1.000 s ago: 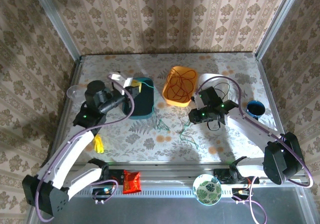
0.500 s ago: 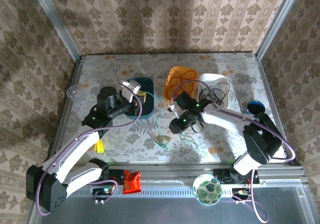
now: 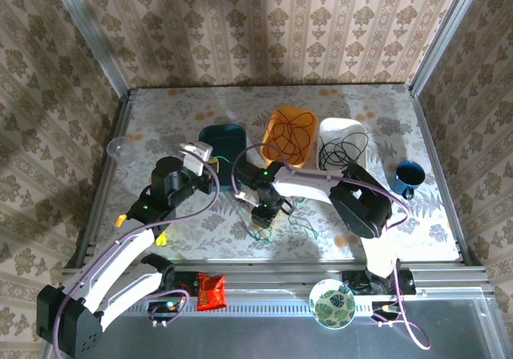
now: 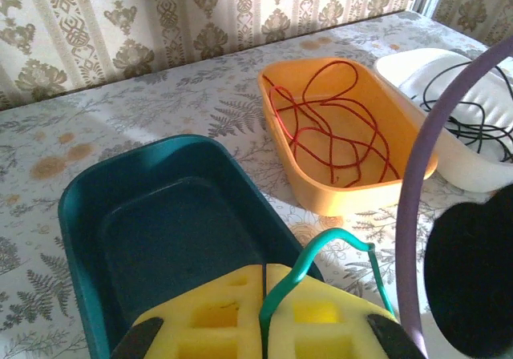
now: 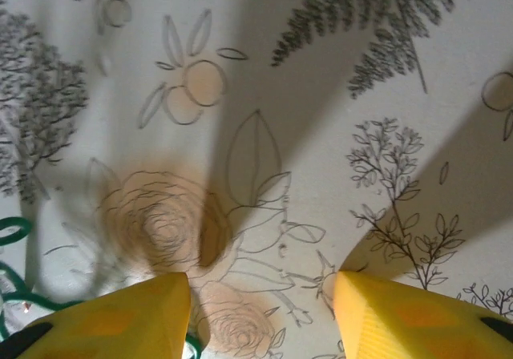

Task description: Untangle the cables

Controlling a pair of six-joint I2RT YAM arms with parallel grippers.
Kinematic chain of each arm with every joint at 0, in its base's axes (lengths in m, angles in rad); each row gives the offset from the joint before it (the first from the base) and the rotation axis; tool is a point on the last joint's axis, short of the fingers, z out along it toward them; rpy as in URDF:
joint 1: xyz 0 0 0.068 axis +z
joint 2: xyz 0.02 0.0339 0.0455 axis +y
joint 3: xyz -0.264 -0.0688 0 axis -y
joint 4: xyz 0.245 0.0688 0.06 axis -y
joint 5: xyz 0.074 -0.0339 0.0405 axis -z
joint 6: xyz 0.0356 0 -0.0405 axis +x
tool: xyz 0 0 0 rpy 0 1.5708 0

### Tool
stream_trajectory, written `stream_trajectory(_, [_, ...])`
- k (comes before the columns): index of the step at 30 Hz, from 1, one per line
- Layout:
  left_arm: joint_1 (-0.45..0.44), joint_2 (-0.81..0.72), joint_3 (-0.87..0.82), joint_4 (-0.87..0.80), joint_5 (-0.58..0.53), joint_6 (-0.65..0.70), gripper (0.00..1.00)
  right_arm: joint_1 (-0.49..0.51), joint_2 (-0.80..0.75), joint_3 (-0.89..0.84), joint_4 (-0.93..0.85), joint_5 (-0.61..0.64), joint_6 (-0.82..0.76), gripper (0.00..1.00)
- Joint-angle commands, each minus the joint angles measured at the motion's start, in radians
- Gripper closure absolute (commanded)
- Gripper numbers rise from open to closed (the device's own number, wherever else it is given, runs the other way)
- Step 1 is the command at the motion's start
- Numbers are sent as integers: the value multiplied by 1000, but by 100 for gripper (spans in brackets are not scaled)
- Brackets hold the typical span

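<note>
Right gripper [image 3: 263, 215] now mid-table; three cables [image 3: 290, 135] (red [image 4: 337, 127], black [image 3: 345, 147], green [image 3: 258, 235])

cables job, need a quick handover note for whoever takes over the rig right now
Left gripper: shut on the green cable, by the teal bin.
Right gripper: open, empty, low over the table beside the rest of that cable.
Done: red cable in the orange bin, black cable in the white bin.
Left: probably get the green cable into the teal bin.

A lab test booth: damask-wallpapered panels [image 3: 264, 30] in aluminium framing [image 3: 80, 18] enclose a floral-clothed counter [image 3: 353, 102].
</note>
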Motion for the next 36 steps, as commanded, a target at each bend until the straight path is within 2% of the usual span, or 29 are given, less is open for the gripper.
stream_trajectory(1, [-2,-19,9,-2,-46,-7,100,8,7,-34,-61,42,-55,47])
stream_trajectory(7, [-3,-13,0,13,-102,-15,100,13,-130,-107,-52,-1,-70,46])
stream_trajectory(12, [-19,-23,-35,75,-202,-83,100,38,-113,-99,-87,39,-59,46])
stream_trajectory(17, [-88,-12,-55,109,-272,-116,100,47,-118,-97,-43,62,-55,46])
stream_trajectory(24, [-141,2,-125,230,-340,-263,100,27,-162,-112,62,7,-20,46])
stream_trajectory(36, [-190,34,-114,288,-535,-263,100,-1,-175,-127,51,-39,-1,46])
